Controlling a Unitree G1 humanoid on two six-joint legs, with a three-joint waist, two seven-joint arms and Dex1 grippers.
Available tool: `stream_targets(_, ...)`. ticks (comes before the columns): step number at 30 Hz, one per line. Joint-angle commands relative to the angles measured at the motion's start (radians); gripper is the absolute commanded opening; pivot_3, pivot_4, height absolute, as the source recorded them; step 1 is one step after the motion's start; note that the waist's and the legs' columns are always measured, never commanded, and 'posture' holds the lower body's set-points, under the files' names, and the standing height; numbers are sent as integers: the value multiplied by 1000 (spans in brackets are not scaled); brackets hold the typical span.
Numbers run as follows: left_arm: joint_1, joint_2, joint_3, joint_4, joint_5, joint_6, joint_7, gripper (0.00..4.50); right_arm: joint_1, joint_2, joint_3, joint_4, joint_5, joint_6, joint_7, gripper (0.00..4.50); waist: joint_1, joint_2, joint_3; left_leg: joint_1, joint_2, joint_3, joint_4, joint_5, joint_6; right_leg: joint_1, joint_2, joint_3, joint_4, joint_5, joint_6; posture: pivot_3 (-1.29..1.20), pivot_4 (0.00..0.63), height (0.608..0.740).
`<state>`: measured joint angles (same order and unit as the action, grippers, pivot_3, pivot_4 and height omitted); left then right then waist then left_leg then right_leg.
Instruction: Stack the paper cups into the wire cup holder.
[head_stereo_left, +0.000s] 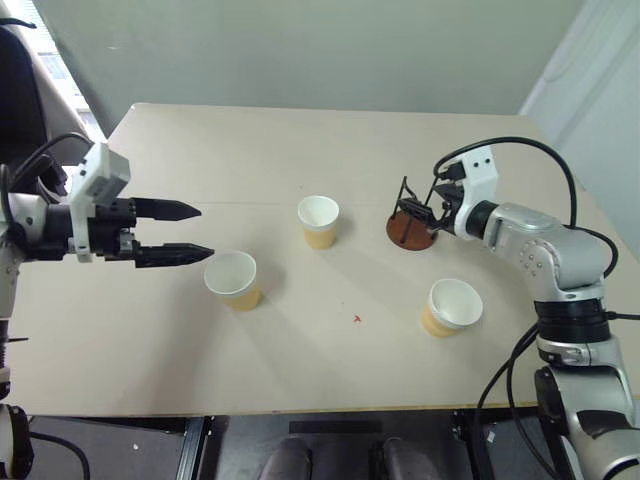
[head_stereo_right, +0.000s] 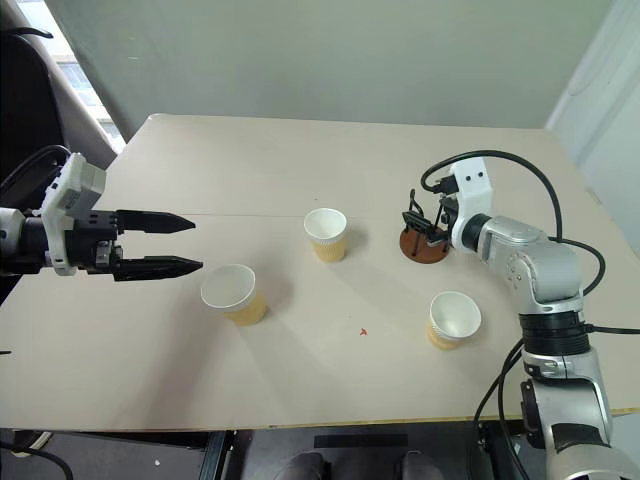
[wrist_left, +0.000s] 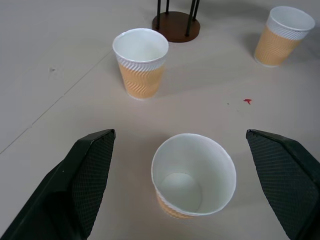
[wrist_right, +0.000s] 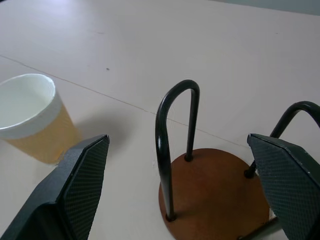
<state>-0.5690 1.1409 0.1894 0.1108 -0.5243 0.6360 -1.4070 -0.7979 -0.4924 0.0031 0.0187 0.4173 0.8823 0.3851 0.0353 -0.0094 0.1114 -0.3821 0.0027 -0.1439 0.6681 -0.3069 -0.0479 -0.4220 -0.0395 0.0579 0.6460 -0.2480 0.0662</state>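
My left gripper (head_stereo_left: 190, 232), spread wide, is lining up on the nearest paper cup (head_stereo_left: 232, 279). It is looking light and crushable, so I am planning a gentle hold across its ribbed wall, below the rim.

A: What stands on the beige table (head_stereo_left: 300, 370)?

B: Three upright paper cups, tan outside and white inside: a left cup (head_stereo_left: 233, 280), a middle cup (head_stereo_left: 318, 221) and a right cup (head_stereo_left: 452, 306), all well apart. A tiny red mark (head_stereo_left: 357, 319) lies between them, nearer the front edge.

A: And the wire cup holder (head_stereo_left: 410, 222)?

B: At the right, behind the right cup, empty.

A: The grippers?

B: The left gripper (head_stereo_left: 186, 232) hangs just beside the left cup, fingers spread. The right gripper (head_stereo_left: 428, 212) is at the holder, its jaws apart around the black wires.
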Motion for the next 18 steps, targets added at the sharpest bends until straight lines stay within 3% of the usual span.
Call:
stream_targets(1, 7, 12, 46, -47, -26, 8, 18, 4487, -24, 12, 25, 14, -47, -56, 20, 4500, 0, 0, 0, 0, 0, 0, 0, 0, 0, 0, 0, 0, 0, 0, 0, 0, 150, 740)
stream_targets(4, 17, 15, 50, -52, -32, 8, 26, 4487, -32, 37, 35, 45, -70, -82, 24, 4500, 0, 0, 0, 0, 0, 0, 0, 0, 0, 0, 0, 0, 0, 0, 0, 0, 150, 740)
stream_targets(6, 23, 19, 53, -52, -34, 6, 31, 4500, -45, 53, 36, 72, -87, -100, 21, 4107, 1, 0, 0, 0, 0, 0, 0, 0, 0, 0, 0, 0, 0, 0, 0, 0, 150, 740)
stream_targets(9, 28, 24, 56, -53, -36, 5, 36, 4500, -57, 69, 37, 100, -107, -120, 25, 3221, 1, 0, 0, 0, 0, 0, 0, 0, -1, -1, 0, 0, 0, 0, 0, 0, 150, 740)
stream_targets(17, 37, 33, 58, -53, -38, 0, 44, 4500, -48, 80, 46, 107, -140, -139, 57, 178, 3, 0, 0, -1, 0, 0, -1, 0, -1, -1, 0, 0, 0, 0, -1, 0, 150, 740)
stream_targets(18, 37, 33, 57, -53, -37, -1, 45, 4500, -47, 80, 46, 103, -141, -137, 62, 35, 3, 0, 0, -1, 0, 0, -1, 1, -1, -1, 0, 0, 0, 0, -1, 0, 150, 740)
